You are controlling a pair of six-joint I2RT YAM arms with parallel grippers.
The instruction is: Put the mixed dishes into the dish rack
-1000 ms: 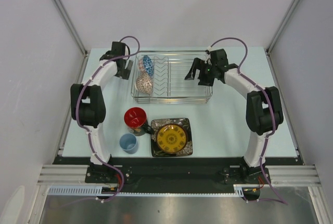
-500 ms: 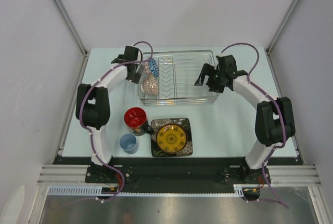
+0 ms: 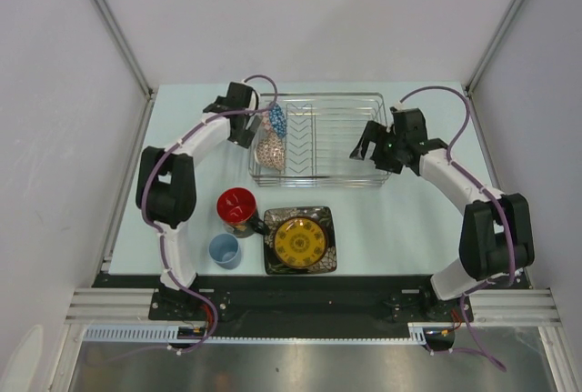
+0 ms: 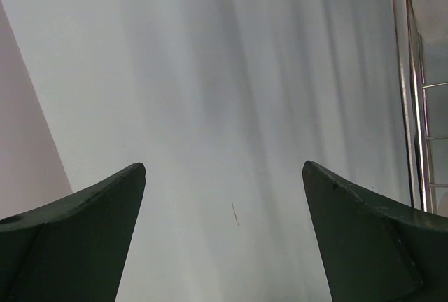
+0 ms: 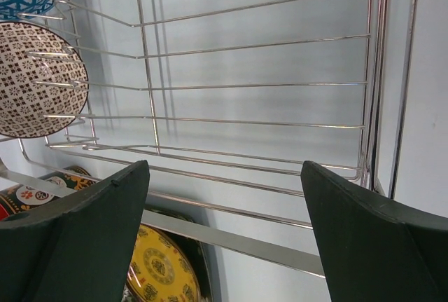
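The silver wire dish rack stands at the back of the table. A blue patterned bowl and a pinkish patterned bowl stand on edge at its left end. My left gripper is open and empty, just outside the rack's left end; its wrist view shows bare table and the rack's rim. My right gripper is open and empty at the rack's right end, above its wires. In front stand the red mug, the light-blue cup and the yellow plate on the dark square plate.
The pale blue table is walled by white panels on the left, back and right. A black strip and a metal rail run along its near edge. The right wrist view also shows both bowls and the yellow plate.
The rack, with both bowls in it, has slid to the right. Both grippers have moved right with it, staying at its two ends. The front dishes have not moved.
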